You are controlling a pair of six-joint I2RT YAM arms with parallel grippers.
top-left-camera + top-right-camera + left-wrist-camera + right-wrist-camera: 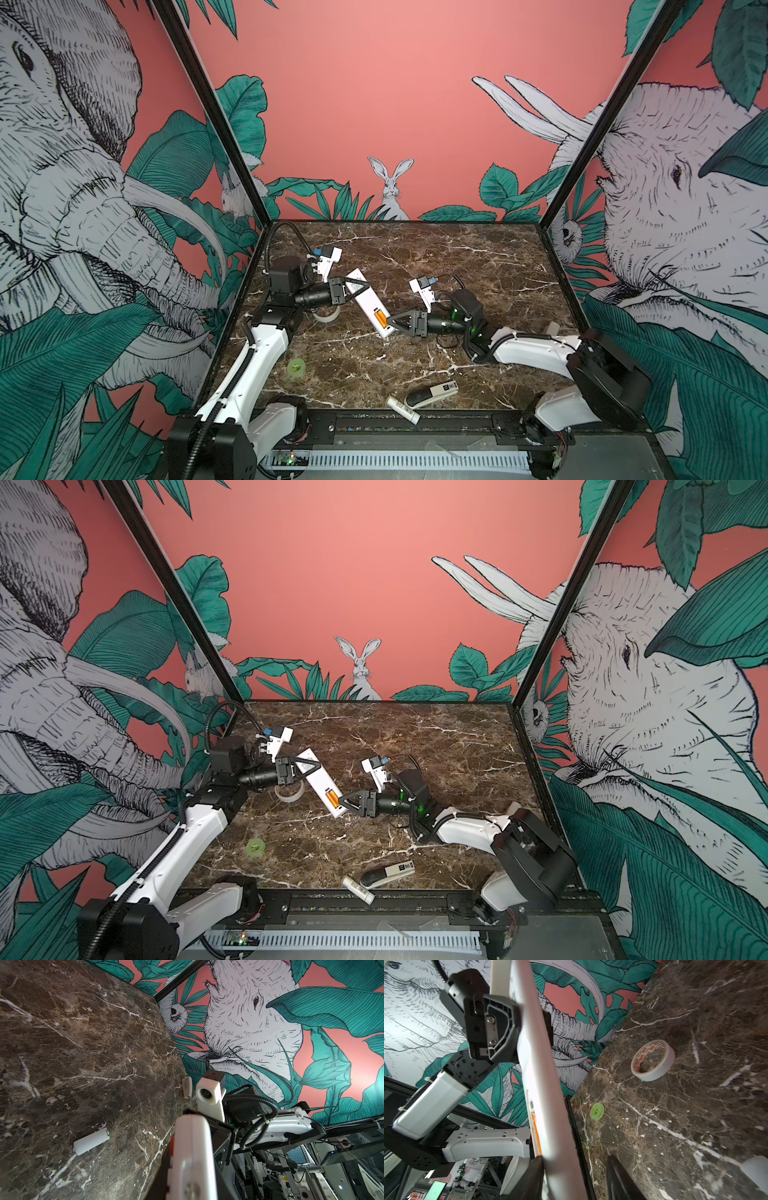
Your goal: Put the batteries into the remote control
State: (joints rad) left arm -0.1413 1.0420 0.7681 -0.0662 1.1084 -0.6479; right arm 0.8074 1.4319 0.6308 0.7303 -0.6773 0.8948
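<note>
Batteries (379, 318): two orange ones are sitting side by side in the open slot at the 5 o'clock end of the remote control (368, 301). Nothing is covering them, so a tip or a bump may be shaking them out.
Remote control: it is hanging in the air over the table with the slot side up. In both top views it is slanting from 11 o'clock to 5 o'clock.
Left tool (360, 286): it is squeezing the remote control near the 11 o'clock end. That is far from the slot, so the remote may be swinging or twisting.
Right tool (390, 321): it is reaching in from 3 o'clock, with its tips right at the slot. In the right wrist view its jaws are standing apart around the remote's edge, not pinching. A hard push here may be knocking a battery loose.
Lid (91, 1142): a small white piece, probably the slot cover, is lying on the table, so the job is looking unfinished.
Table (457, 257): dark brown marble with white veins is looking hard and slick, so a dropped battery would likely be rolling away. It is also carrying a tape roll (662, 1064), a green ring (296, 362) toward 7 o'clock, and a stubby device (432, 392) beside a white tube (402, 409) near 6 o'clock.
Room: pink walls with drawn elephants, a rabbit and green leaves are closing in three sides.
</note>
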